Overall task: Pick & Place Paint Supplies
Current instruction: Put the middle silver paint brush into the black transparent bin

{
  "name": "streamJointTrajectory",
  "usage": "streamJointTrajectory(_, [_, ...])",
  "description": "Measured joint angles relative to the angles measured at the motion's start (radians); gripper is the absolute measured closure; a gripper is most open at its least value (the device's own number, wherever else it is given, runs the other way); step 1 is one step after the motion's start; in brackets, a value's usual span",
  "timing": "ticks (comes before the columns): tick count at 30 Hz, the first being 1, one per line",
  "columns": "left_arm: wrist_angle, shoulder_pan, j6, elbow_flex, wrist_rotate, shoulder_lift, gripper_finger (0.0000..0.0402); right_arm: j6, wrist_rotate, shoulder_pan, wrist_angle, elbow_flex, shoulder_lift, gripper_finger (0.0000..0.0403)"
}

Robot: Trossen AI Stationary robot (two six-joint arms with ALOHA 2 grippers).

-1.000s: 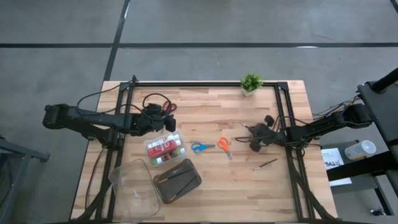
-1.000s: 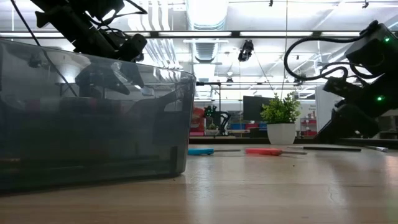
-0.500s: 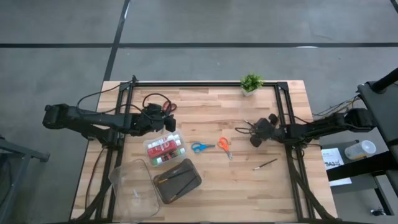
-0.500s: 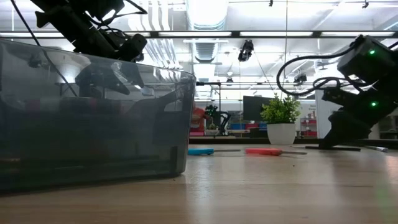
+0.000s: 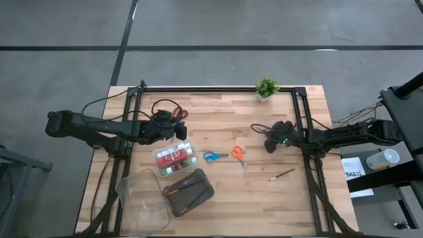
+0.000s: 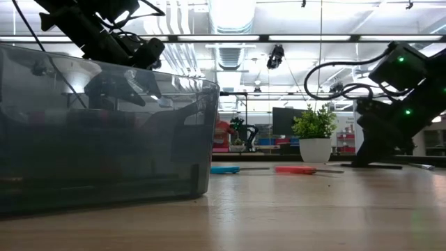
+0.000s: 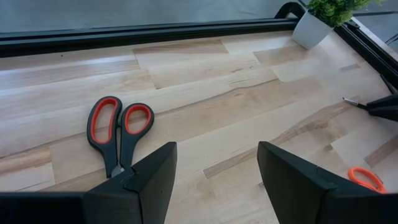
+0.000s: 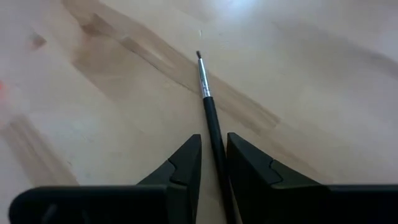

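Observation:
My right gripper (image 5: 269,135) (image 8: 213,144) sits low over the table's right half, slightly open around a thin dark-handled brush (image 5: 258,129) whose bristle end (image 8: 199,56) points toward the table's left. My left gripper (image 5: 174,127) (image 7: 214,180) hangs open over the left half, just beside the red-handled scissors (image 7: 118,132), which lie flat and untouched. Blue scissors (image 5: 212,157) and orange scissors (image 5: 237,153) lie mid-table. A second brush (image 5: 282,174) lies nearer the front. Paint tubes sit in a small clear box (image 5: 174,158). My right gripper has the brush's dark handle (image 8: 210,118) between its two fingers (image 8: 186,162). The fingers come low from the table's right and lie along the handle, not across it. The front of the brush sticks out ahead of them, on the wood.
A dark grey case (image 5: 188,192) with brushes inside and a clear plastic box (image 5: 141,198) stand at the front left. A small potted plant (image 5: 267,88) stands at the far edge. Black frame rails (image 5: 299,119) run along both sides. Bare wood lies between the scissors and the right gripper.
My right gripper has stayed slightly open and shifted slightly toward the table's left.

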Motion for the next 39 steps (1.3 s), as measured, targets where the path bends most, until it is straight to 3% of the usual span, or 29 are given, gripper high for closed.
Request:
streamJointTrajectory(8, [0.0,0.0,0.0,0.0,0.0,0.0,0.0169,0.156,-0.096,0.001,-0.001,0.021,0.001,0.033])
streamJointTrajectory(25, [0.0,0.0,0.0,0.0,0.0,0.0,0.0169,0.089,-0.2,0.005,0.005,0.028,0.003,0.033])
streamJointTrajectory(39, [0.0,0.0,0.0,0.0,0.0,0.0,0.0169,0.072,-0.166,0.083,0.029,0.027,0.016,0.033])
